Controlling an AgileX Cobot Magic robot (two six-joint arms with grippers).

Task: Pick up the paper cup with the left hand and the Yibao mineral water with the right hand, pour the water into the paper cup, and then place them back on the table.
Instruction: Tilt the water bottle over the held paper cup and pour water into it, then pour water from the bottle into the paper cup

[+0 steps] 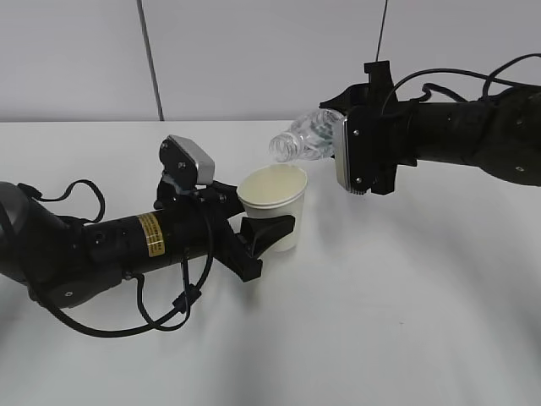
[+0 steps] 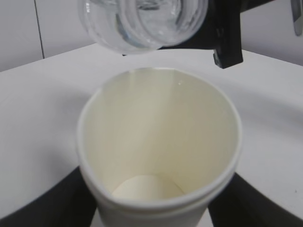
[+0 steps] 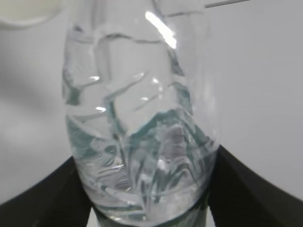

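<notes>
The cream-white paper cup [image 1: 275,205] is held upright by my left gripper [image 1: 269,230], shut on the middle of its wall, well above the table [image 1: 406,321]. In the left wrist view the cup [image 2: 161,142] fills the frame and looks dry inside, with black fingers [image 2: 52,203] on both sides. My right gripper [image 1: 345,144] is shut on the Yibao mineral water bottle [image 1: 306,139], tilted with its open mouth over the cup's far rim. The bottle [image 2: 142,21] hangs above the cup. In the right wrist view the bottle [image 3: 142,127] sits between the black fingers [image 3: 47,198].
The white table stretches to the front and right. A grey wall [image 1: 254,51] with a dark vertical seam stands behind. Loose black cables [image 1: 135,313] trail from the left arm onto the table.
</notes>
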